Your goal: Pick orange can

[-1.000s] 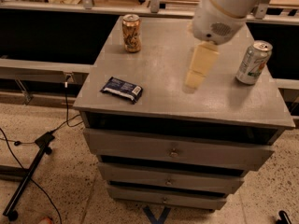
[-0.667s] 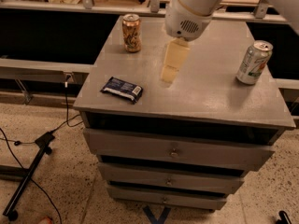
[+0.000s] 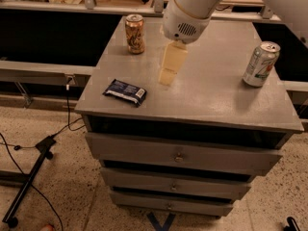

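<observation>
I see 2 cans on the table (image 3: 216, 100). The left can (image 3: 135, 33) stands at the back left corner and the right can (image 3: 261, 64) near the right edge, well apart. A snack bar (image 3: 125, 92) lies front left, before the left can. My pincer (image 3: 167, 77) hangs over the middle, between the cans and right of the bar. 3 drawers (image 3: 179, 155) sit under the top.

Silver-green can (image 3: 261, 64) and dark packet (image 3: 125, 92), perhaps candy, flank the end effector (image 3: 167, 77) over the cabinet (image 3: 216, 96).

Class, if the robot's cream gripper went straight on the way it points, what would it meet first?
Probably the grey cabinet top below the cream gripper, which points downward; the orange patterned can stands apart, further back. Depth is unclear.
</observation>
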`<move>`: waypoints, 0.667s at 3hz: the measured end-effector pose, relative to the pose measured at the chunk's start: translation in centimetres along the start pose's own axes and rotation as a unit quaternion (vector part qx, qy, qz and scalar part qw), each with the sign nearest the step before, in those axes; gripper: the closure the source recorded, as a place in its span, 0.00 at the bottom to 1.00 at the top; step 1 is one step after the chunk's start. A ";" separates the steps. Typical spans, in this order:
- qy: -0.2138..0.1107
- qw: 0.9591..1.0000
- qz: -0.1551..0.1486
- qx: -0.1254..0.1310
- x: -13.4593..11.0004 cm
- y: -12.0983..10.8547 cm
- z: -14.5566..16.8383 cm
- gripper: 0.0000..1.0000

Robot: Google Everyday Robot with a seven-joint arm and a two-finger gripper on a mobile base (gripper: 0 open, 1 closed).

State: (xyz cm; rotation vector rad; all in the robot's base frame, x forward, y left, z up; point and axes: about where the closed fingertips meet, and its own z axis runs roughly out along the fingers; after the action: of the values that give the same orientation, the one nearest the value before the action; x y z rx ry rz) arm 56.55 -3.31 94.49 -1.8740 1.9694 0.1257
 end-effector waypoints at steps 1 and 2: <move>-0.066 0.997 0.021 0.043 -1.2 -3.6 0.8 0.00; -0.113 0.990 0.032 0.072 -2.5 -6.8 1.1 0.00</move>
State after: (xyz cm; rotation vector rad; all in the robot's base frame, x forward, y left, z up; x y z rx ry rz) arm 63.39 -1.22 95.86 -1.6296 1.8339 0.2000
